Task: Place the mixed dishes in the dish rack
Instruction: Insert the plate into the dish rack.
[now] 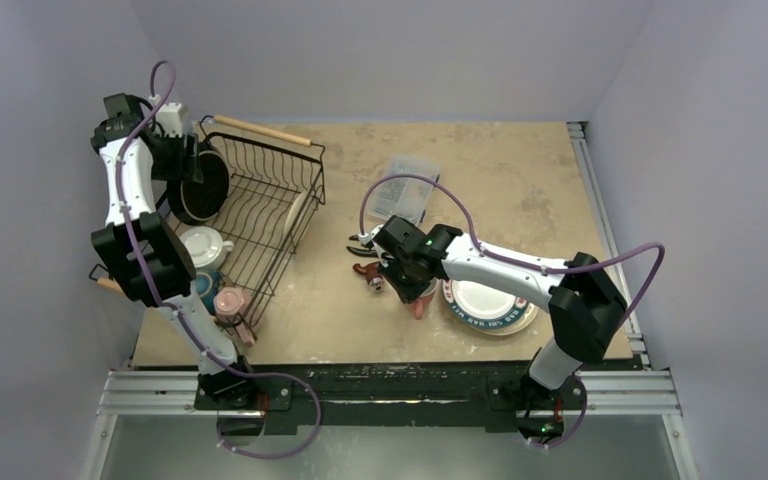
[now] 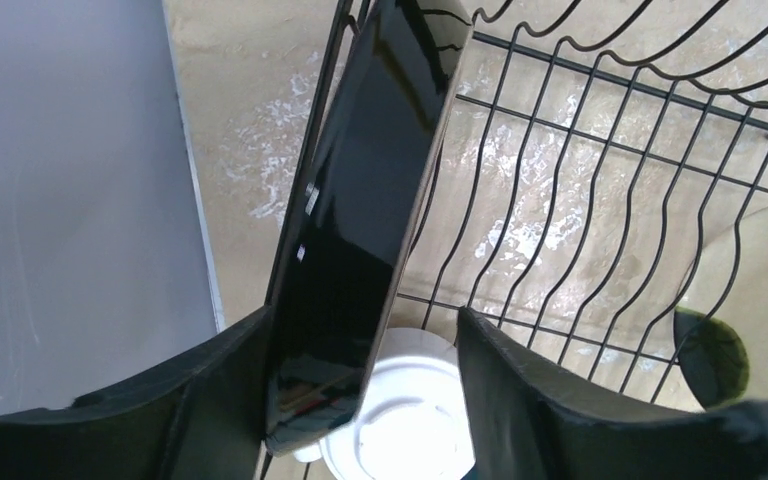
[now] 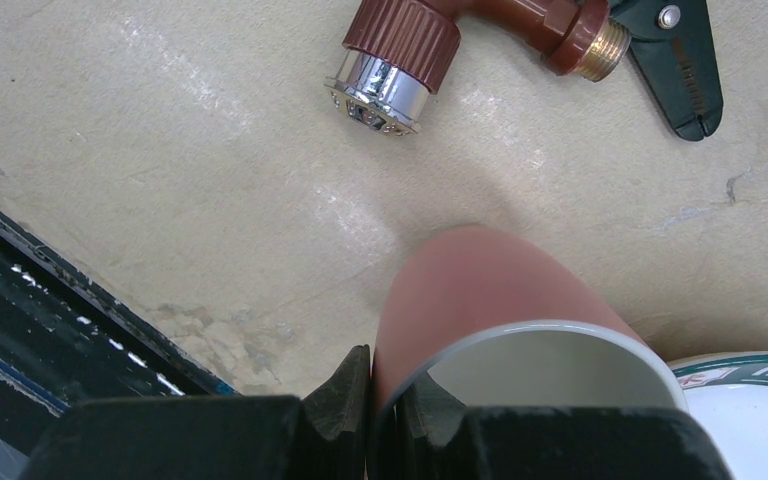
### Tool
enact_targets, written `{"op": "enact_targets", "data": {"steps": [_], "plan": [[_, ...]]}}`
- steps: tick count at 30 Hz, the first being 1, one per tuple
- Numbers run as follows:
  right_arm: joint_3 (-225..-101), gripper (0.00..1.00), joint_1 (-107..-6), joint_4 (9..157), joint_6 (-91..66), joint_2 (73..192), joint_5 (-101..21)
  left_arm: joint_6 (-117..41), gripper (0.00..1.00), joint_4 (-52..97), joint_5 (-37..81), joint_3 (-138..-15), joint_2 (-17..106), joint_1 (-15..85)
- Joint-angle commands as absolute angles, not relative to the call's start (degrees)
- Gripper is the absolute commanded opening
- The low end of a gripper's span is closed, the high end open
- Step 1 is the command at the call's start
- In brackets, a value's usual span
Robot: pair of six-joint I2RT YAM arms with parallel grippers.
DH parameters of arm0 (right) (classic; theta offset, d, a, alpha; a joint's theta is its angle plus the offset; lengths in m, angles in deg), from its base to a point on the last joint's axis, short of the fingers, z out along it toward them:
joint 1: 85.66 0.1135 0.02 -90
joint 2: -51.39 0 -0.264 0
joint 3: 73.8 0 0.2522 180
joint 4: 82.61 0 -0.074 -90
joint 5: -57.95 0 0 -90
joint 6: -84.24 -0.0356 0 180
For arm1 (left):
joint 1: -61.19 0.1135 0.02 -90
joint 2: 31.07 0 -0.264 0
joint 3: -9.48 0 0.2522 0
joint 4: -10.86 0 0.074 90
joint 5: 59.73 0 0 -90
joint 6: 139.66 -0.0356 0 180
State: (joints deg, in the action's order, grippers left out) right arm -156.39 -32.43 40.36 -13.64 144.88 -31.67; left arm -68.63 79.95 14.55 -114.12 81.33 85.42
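Observation:
The dish rack (image 1: 270, 190) stands at the far left, also in the left wrist view (image 2: 580, 200). My left gripper (image 1: 186, 165) is open around a glossy black plate (image 1: 202, 188) standing on edge at the rack's left side. In the left wrist view (image 2: 360, 318) the plate (image 2: 360, 200) rests against the left finger, with a gap to the right finger. My right gripper (image 1: 410, 283) is shut on the rim of a pink mug (image 3: 490, 290), one finger inside and one outside, low over the table; the mug also shows in the top view (image 1: 421, 300).
In the rack are a white cup (image 1: 205, 245), a pink mug (image 1: 230, 303), a teal piece (image 1: 206, 288) and a cream plate (image 1: 298, 210). A teal-patterned plate (image 1: 490, 305) lies right of my right gripper. Hand tools (image 1: 365, 250), a brown tap fitting (image 3: 410, 50) and a clear box (image 1: 407, 185) lie nearby.

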Motion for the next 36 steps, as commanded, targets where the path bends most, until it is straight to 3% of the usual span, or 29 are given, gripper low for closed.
{"op": "enact_targets", "data": {"steps": [1,6,10,17,25,36], "plan": [[-158.0,0.0,-32.6,41.5,-13.6,144.0,-31.8,-67.3,0.69,75.6,18.5,-113.2,76.7,86.0],[-157.9,0.0,-32.6,41.7,-13.5,143.8,-31.8,-65.8,0.91,75.5,19.6,-113.3,74.9,86.1],[-157.9,0.0,-32.6,41.9,-13.5,143.7,-31.9,-63.8,1.0,74.0,18.8,-111.5,71.9,86.2],[-158.1,0.0,-32.6,42.0,-13.4,143.3,-31.8,-56.5,1.0,72.3,18.1,-107.1,66.1,86.3],[-160.4,0.0,-32.6,42.1,-13.6,143.3,-30.5,-37.9,1.0,55.9,14.6,-94.0,50.4,85.3],[-163.7,0.0,-32.8,44.0,-12.3,139.1,-25.9,-20.9,1.0,60.6,26.2,-86.9,34.5,70.6]]}}
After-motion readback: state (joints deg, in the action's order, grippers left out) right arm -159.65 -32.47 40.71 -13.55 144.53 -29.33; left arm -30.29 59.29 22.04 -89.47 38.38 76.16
